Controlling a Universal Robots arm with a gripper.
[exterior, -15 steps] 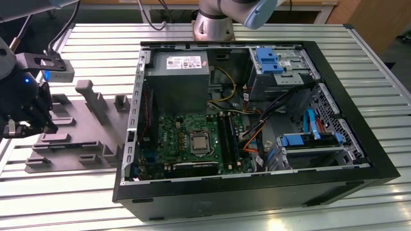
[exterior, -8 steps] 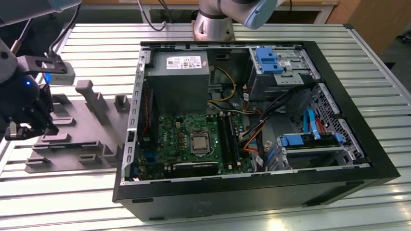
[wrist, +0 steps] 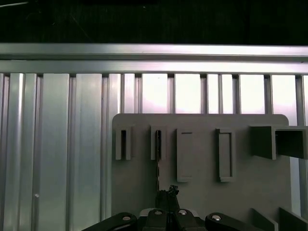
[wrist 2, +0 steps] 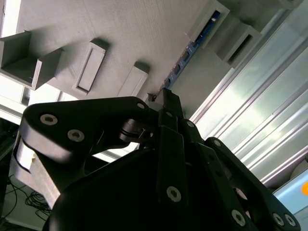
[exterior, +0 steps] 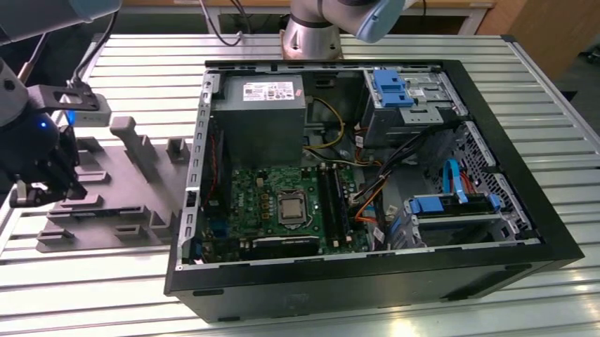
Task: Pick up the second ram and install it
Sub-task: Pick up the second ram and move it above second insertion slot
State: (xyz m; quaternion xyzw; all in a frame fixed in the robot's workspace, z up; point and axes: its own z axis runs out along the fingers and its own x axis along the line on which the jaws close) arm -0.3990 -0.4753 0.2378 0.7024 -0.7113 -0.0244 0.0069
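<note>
This is a robotics lab or workshop bench set up for computer assembly. A black steel desktop computer case (exterior: pixel 375 288) lies open on its side on a ribbed aluminium slat table (exterior: pixel 422 49), with its green motherboard (exterior: pixel 253 193), grey power supply box (exterior: pixel 258 119) and blue plastic drive brackets (exterior: pixel 394 88) exposed. Just beyond the case's far side stands a silver-grey robot arm base (exterior: pixel 312 35). To the exterior view's left of the case lies a grey moulded plastic tray with upright blocks (exterior: pixel 122 196), with the black robot gripper (exterior: pixel 33 196) over it.
</note>
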